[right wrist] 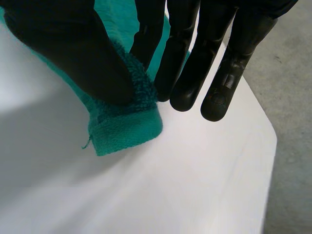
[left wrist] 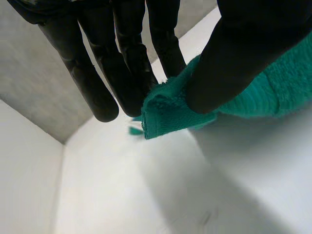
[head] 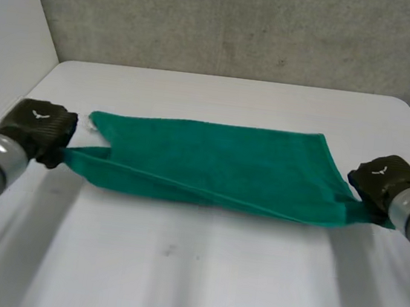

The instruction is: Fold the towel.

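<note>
A green towel (head: pixel 211 162) lies spread across the middle of the white table (head: pixel 190 271), its near edge lifted and stretched between both hands. My left hand (head: pixel 40 127) pinches the towel's near left corner (left wrist: pixel 163 114) between thumb (left wrist: pixel 243 53) and fingers (left wrist: pixel 129 63). My right hand (head: pixel 380 181) pinches the near right corner (right wrist: pixel 124 129) between thumb (right wrist: pixel 68 53) and fingers (right wrist: pixel 187 53). The far edge of the towel rests flat on the table.
A grey wall (head: pixel 243 23) stands behind the table's far edge. A white panel (head: pixel 9 40) closes off the left side. The table's right edge (right wrist: pixel 270 161) runs close to my right hand.
</note>
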